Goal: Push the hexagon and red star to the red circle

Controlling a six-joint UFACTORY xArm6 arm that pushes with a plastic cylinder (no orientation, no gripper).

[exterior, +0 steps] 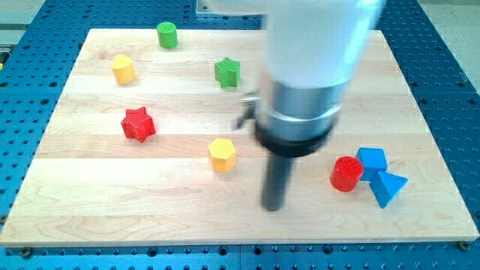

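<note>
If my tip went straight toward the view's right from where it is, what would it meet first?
Probably the red circle. My tip sits slightly nearer the view's bottom, so it may only graze it; the blue blocks lie beyond.

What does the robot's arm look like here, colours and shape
The arm is a fat white cylinder, blurred, over a metallic silver band and a black collar. From it runs a straight dark rod ending at my tip. No claw, cables or markings show.

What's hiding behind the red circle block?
Behind the red circle, toward the view's right, a blue cube and a blue triangle sit close against it. Whether they actually touch is hard to tell. My tip stands to its left.
</note>
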